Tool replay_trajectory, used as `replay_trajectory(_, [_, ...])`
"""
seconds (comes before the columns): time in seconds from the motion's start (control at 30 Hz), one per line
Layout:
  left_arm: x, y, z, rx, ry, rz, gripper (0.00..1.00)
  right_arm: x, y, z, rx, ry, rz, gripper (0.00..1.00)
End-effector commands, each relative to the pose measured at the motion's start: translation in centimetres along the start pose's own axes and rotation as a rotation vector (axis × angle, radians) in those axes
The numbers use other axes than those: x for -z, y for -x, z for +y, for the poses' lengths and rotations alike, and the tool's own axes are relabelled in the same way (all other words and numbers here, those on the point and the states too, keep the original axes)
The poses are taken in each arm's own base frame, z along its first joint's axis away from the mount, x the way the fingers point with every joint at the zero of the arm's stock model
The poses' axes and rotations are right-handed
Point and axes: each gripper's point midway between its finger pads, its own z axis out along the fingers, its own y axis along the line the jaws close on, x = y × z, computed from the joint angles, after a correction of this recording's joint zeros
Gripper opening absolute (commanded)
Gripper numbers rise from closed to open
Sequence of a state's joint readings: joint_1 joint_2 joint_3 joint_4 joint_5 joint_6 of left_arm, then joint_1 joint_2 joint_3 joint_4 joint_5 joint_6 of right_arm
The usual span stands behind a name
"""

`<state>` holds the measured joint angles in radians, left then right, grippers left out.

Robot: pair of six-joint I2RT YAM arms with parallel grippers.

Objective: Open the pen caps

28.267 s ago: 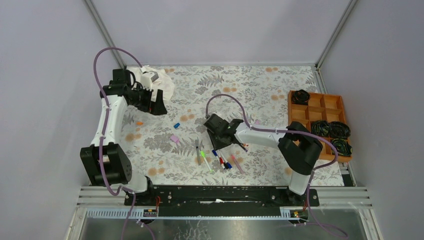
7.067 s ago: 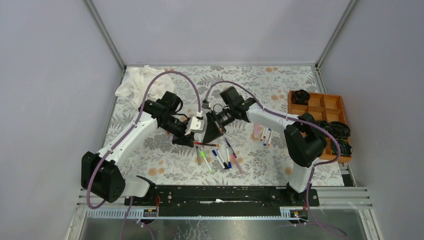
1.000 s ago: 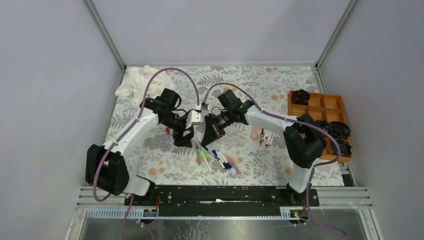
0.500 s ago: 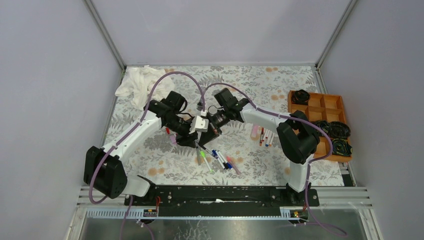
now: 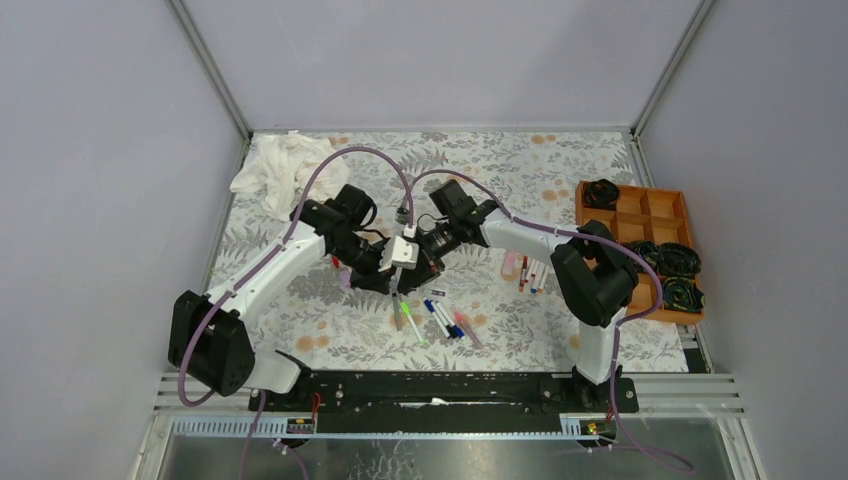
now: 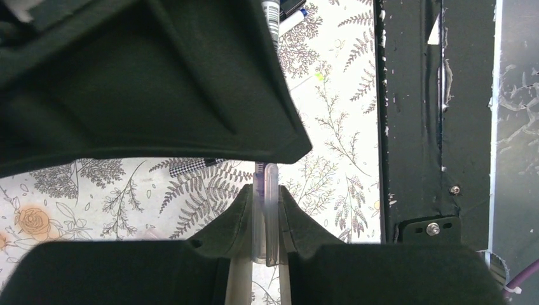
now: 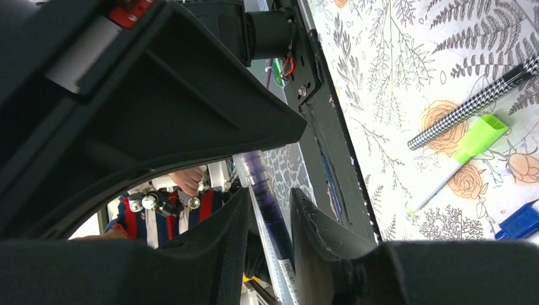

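Note:
Both grippers meet above the middle of the mat. My left gripper (image 6: 266, 190) (image 5: 397, 277) is shut on a clear purple-tinted pen cap (image 6: 272, 213) with a clip, standing upright between its pads. The pen's barrel (image 7: 262, 181) runs between the fingers of my right gripper (image 7: 269, 194) (image 5: 425, 262), which stands open with a gap on one side of the barrel. Several more pens (image 5: 440, 318) lie on the mat just in front, among them a green-capped pen (image 7: 473, 141) and a houndstooth pen (image 7: 470, 105).
A second group of pens (image 5: 528, 272) lies right of centre. Small loose caps, pink (image 5: 345, 278) and red (image 5: 335, 262), sit left of the grippers. A white cloth (image 5: 275, 165) lies at the back left. An orange compartment tray (image 5: 640, 215) with black coils stands at the right edge.
My left gripper moved right to meet the right gripper and closed its jaws on the pen cap. The right gripper's jaws, part open before, are still part open, now round the barrel.

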<state>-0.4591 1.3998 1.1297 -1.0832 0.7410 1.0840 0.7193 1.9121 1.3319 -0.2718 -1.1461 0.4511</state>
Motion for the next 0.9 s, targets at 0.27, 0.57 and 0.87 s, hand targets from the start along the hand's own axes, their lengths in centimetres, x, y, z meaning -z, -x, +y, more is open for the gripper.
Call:
replay_trajectory(0.27, [0.8,0.2,1.3,-0.059,0.027,0.049,0.00,-0.1,-1.8,1.7,0.020,0.027,0.055,0.00])
replay_trajectory(0.57, [3.0,-2.4,2.2,-0.089,0.078,0.158,0.00,2.1,-4.3,-1.4,-0.034,-0.127,0.015,0.00])
replay_trajectory(0.87, [6.0,-5.4,5.8,-0.023,0.177,0.169,0.00,3.5,-4.4,-3.6,-0.080,-0.241,-0.052,0.00])
